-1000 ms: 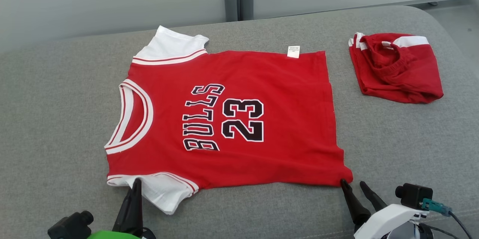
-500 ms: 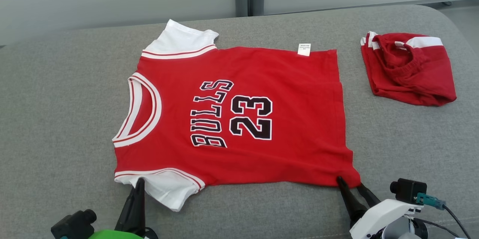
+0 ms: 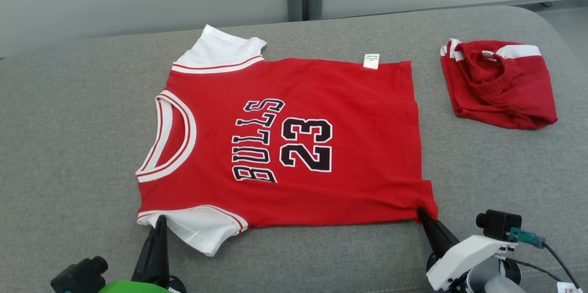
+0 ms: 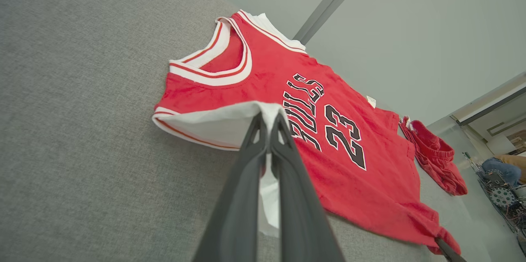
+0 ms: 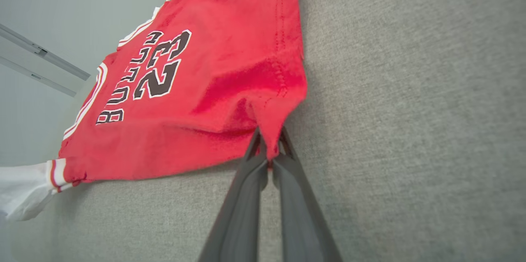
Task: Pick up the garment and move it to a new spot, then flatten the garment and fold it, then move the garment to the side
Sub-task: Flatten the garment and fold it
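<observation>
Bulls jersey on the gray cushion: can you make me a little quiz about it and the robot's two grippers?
1. True or false: the left gripper is shut on the jersey's white sleeve.
2. Which part does the right gripper pinch? A the neckline, B a hem corner, C the label.
3. What number is printed on the jersey?
Key: 1 true; 2 B; 3 23.
</observation>
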{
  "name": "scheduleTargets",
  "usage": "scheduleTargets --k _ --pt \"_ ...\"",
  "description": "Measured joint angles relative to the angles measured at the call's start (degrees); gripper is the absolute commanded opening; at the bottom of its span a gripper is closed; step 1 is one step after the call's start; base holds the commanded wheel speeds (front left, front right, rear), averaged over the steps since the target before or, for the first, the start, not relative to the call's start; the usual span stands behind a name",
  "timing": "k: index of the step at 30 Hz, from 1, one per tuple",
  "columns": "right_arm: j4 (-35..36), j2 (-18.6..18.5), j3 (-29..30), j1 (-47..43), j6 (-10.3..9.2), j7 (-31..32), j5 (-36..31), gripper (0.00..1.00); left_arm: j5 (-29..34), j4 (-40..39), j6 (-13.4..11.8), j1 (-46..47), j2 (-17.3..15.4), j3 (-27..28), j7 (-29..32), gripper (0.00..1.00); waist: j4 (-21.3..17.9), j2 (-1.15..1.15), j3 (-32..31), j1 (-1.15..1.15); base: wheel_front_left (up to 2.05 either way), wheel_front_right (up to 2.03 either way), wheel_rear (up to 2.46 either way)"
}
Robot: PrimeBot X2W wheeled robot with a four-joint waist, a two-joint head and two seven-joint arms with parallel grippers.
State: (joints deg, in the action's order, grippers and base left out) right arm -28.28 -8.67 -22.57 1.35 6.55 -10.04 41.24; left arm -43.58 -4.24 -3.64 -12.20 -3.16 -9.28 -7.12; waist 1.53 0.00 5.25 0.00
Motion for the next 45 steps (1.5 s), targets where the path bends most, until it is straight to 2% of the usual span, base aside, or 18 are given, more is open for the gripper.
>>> scheduleTargets --k 10,17,22,26,34,45 --pt "5.05 -2.89 0.22 0.82 0.48 1.10 1.52 0.00 -0.05 -0.30 0.00 0.03 0.02 0.20 -1.13 0.00 -1.88 0.00 -1.48 0.00 0.00 0.00 0.00" --pt "7.76 -3.89 0.04 0.75 0.49 2.81 2.81 0.00 -0.71 -1.10 0.00 0.15 0.05 0.86 -2.10 0.00 -1.82 0.00 -2.66 0.00 0.00 0.00 0.00" --pt "7.39 -4.14 -1.49 0.72 0.49 7.65 4.21 0.00 -1.36 -1.04 0.00 1.26 0.07 1.92 -3.10 0.00 -1.50 0.00 -2.76 0.00 0.00 0.00 0.00" --pt "6.65 -5.75 -2.52 1.20 0.48 12.27 4.22 0.00 -0.49 0.07 0.01 5.96 -0.21 1.56 -3.01 0.00 -1.17 0.00 -2.10 0.00 0.00 0.00 0.00" --pt "7.81 -6.51 -2.10 10.03 0.31 20.73 6.36 0.00 1.47 4.57 -0.34 16.58 -1.20 1.76 -2.38 0.00 -1.06 0.00 0.96 0.00 0.00 0.00 0.00" --pt "7.01 -5.60 0.31 21.11 -4.21 29.72 10.18 0.00 3.70 16.15 -1.40 28.48 -1.14 1.32 -0.97 0.00 -2.30 0.00 7.17 0.00 0.00 0.00 0.00"
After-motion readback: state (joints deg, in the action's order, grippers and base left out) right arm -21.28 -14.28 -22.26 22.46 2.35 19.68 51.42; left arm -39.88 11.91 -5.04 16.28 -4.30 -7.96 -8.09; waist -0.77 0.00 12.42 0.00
